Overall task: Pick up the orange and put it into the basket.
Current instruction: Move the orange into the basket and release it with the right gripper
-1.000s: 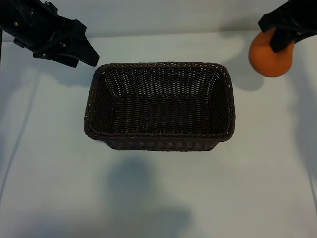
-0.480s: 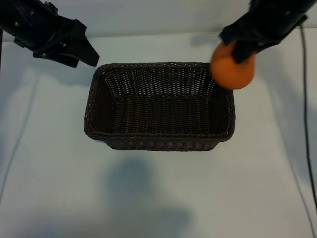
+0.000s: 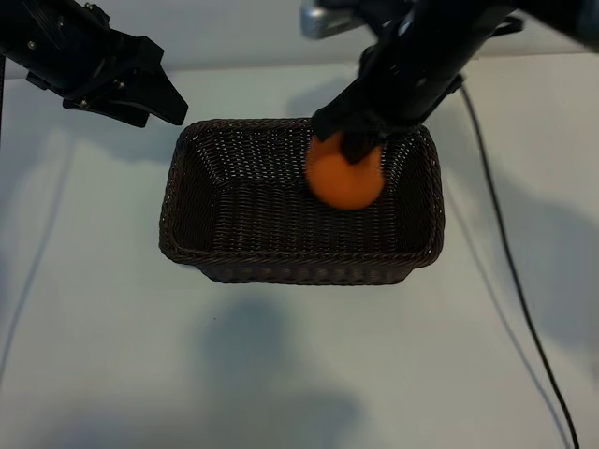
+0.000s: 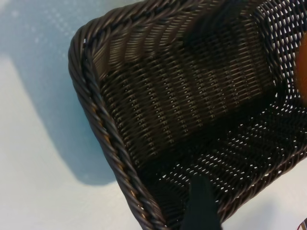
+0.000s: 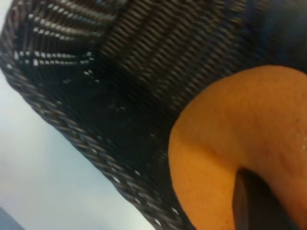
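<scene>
The orange hangs over the right half of the dark brown wicker basket, inside its rim line, with my right gripper shut on its top from above. In the right wrist view the orange fills the near side, one dark finger pressed against it, and the basket's wall and rim lie beyond. My left gripper is parked open at the far left, just outside the basket's back left corner. Its wrist view looks down into that basket corner past one finger.
The basket stands in the middle of a pale table. A thin black cable trails down the table's right side from the right arm. A sliver of the orange shows at the edge of the left wrist view.
My right arm has carried the orange leftward from the far right corner of the table, across the basket's right rim, to a spot above its interior. The left arm has not moved.
</scene>
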### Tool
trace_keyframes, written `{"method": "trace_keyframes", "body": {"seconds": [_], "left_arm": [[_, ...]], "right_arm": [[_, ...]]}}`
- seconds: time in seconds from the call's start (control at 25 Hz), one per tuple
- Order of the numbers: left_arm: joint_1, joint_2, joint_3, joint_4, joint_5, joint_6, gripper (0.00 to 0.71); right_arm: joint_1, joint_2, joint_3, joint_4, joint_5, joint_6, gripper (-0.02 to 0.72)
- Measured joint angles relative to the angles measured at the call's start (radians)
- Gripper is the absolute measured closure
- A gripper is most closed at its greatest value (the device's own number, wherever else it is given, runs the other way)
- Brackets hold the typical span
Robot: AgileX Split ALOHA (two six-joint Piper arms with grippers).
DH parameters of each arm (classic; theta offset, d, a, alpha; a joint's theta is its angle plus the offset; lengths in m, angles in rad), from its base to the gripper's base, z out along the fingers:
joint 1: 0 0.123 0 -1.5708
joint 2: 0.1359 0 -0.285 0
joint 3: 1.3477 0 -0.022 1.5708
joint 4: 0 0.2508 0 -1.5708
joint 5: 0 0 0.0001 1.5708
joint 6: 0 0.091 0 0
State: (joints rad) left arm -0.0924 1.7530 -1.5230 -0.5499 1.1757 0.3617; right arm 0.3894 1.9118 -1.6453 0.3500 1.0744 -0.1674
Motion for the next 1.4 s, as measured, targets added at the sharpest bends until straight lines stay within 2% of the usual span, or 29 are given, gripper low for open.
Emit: {"method": "trace_keyframes", "body": {"seconds": [0.28,0.68,1.0,1.4], "left_arm": [[0.000,0.000,0.000,-0.015,0.000,-0.002,0.152],[0.000,0.000,0.000,-0.021,0.000,-0.002,0.152],[0.000,0.000,0.000,-0.021,0.000,-0.002,0.152],[0.000,0.000,0.000,-0.021,0.000,-0.001,0.152]], "right_arm": [[0.023,0.048,0.000,0.041,-0.036,0.000,0.628],[0.023,0.061,0.000,0.043,-0.062,-0.007,0.628],[0.034,0.112,0.000,0.046,-0.084,-0.084,0.628],[0.039,0.178,0.000,0.034,-0.089,-0.088,0.628]]}}
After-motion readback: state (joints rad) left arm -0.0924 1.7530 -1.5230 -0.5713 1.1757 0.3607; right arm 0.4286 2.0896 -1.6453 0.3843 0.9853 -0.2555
